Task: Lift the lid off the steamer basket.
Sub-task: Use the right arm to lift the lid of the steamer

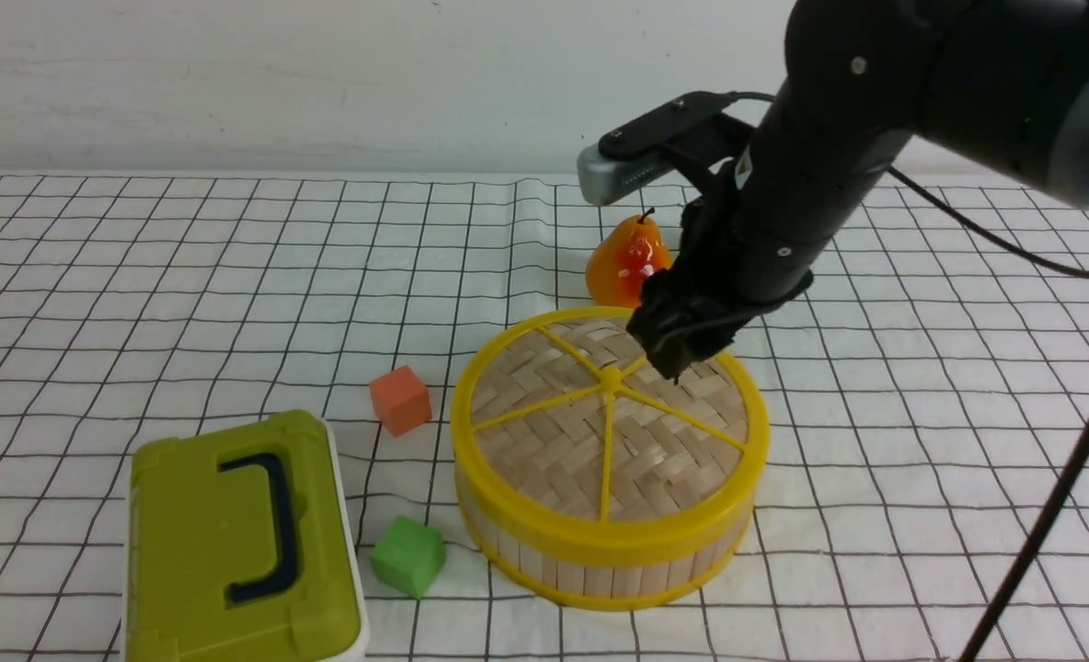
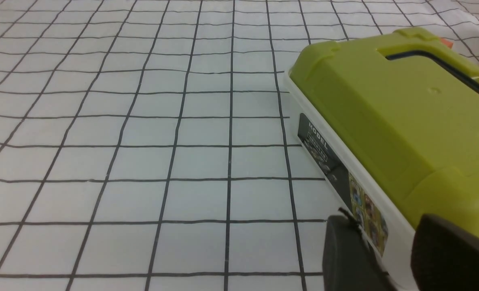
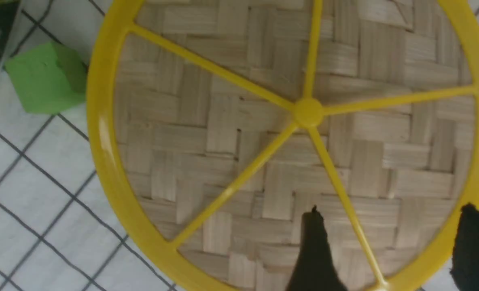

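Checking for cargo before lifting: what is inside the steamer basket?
Cannot be seen. The lid covers the whole top of the steamer basket; only its bamboo wall and yellow rims show.

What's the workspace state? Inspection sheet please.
Surface: white grid cloth, slightly wrinkled.
Job's things: lid seated on steamer basket.
Clutter: pear behind the steamer basket; orange cube, green cube and olive-green box to its left.
Grippers: right gripper open over the lid's far side, straddling a spoke; left gripper open, empty, beside the olive-green box.
Cables: black cable off the right arm; dark line at lower right, unidentified.
Surroundings: white wall; nothing else seen.
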Controlling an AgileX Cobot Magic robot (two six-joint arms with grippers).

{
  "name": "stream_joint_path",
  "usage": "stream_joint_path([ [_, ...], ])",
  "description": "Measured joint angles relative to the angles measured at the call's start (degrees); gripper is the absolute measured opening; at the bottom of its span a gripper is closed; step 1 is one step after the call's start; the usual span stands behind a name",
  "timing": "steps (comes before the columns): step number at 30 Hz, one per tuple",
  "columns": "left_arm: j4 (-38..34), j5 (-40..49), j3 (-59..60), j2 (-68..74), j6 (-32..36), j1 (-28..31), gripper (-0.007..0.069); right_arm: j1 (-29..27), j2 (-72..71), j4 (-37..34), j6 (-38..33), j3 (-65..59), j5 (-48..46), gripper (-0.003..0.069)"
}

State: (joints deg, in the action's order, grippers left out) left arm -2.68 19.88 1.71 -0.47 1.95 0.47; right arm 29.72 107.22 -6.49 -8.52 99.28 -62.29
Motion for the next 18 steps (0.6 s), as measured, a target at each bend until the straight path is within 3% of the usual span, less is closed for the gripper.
stream_joint_path([
  [13, 0.0, 0.0, 0.0, 0.0, 0.0, 0.0, 0.0239, 0.85, 4.07, -3.76, -1.99, 0.11, 8.52, 0.0429],
  [16, 0.0, 0.0, 0.0, 0.0, 0.0, 0.0, 0.0239, 1.49, 5.49, -3.8, -2.18, 0.11, 9.52, 0.0398],
  [18, 0.0, 0.0, 0.0, 0.0, 0.0, 0.0, 0.0239, 1.71, 6.82, -3.37, -2.25, 0.11, 10.11, 0.0337],
])
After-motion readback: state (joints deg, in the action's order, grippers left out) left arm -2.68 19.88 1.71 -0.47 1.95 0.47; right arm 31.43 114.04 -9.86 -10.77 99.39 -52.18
